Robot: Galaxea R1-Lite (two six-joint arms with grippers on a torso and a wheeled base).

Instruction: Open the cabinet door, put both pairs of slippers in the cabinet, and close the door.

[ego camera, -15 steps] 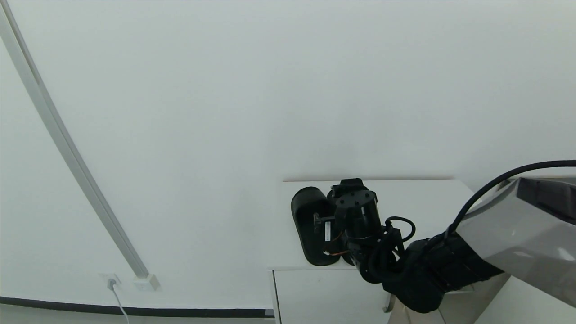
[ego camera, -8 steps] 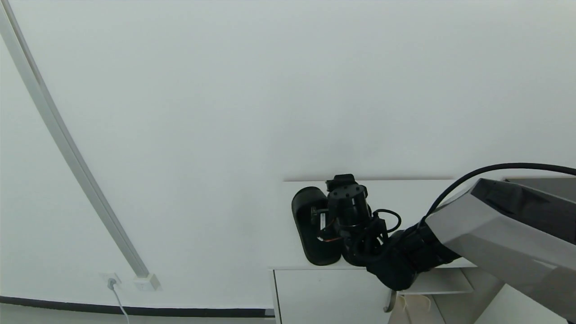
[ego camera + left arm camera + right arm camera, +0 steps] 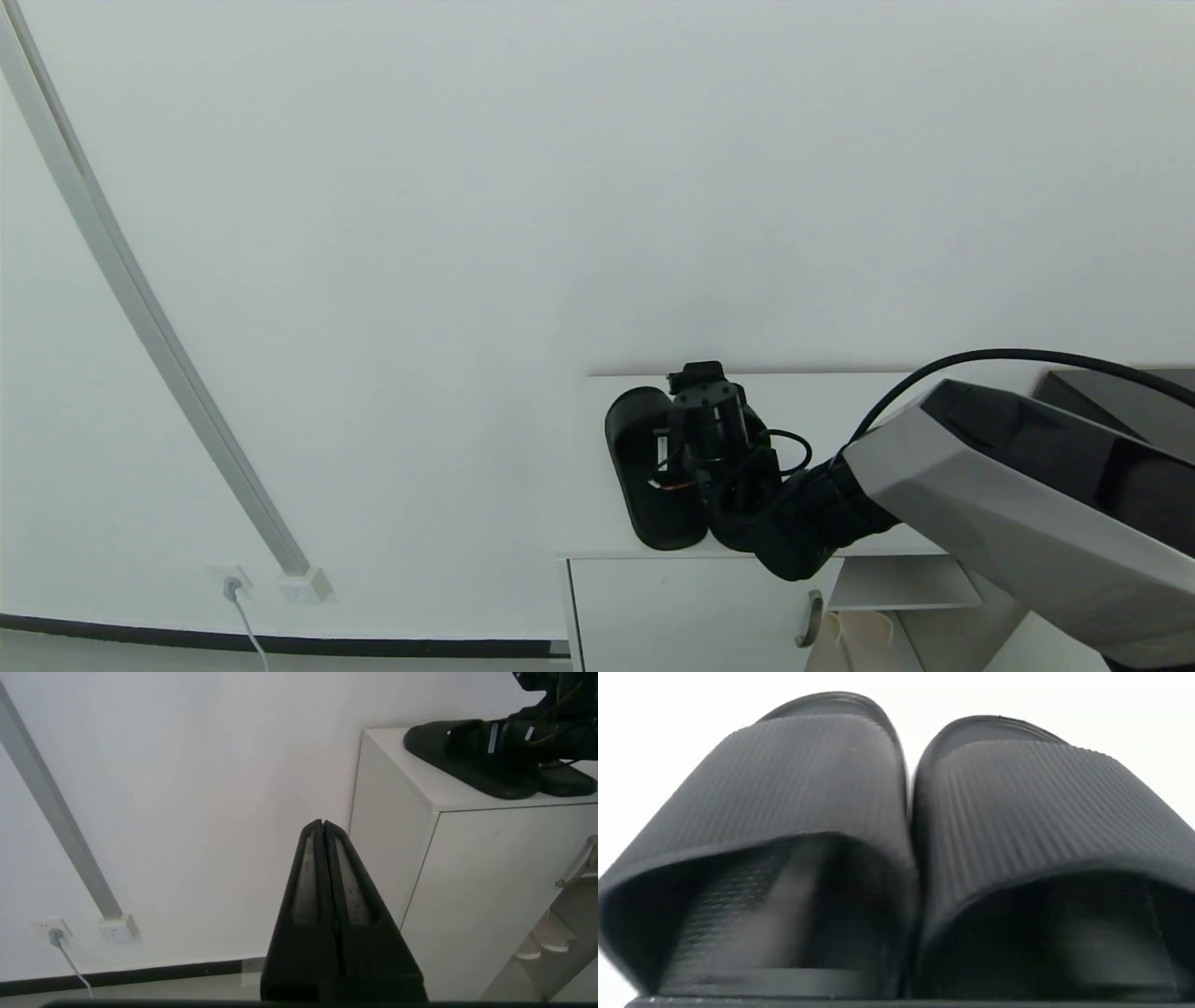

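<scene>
A pair of black slippers (image 3: 651,485) lies side by side on the left end of the white cabinet's top (image 3: 859,411). My right gripper (image 3: 707,425) sits directly over the right-hand slipper, with its wrist covering much of it. In the right wrist view both slippers' ribbed straps (image 3: 906,803) are very close. The cabinet stands open to the right of the door (image 3: 686,611), whose handle (image 3: 810,618) is at that edge, showing a shelf (image 3: 896,583). Pale slipper-like shapes (image 3: 547,945) lie inside lower down. My left gripper (image 3: 322,835) hangs shut and empty, low and left of the cabinet.
A bare white wall stands behind the cabinet. A grey cable duct (image 3: 140,308) runs diagonally down it to a junction box (image 3: 303,586), beside a socket with a plugged cable (image 3: 229,588). A dark skirting line (image 3: 280,644) marks the floor edge.
My right arm has pushed forward and left, bringing the gripper closer over the black slippers. It has cleared the cabinet opening, uncovering the handle and shelf. The slippers have not moved.
</scene>
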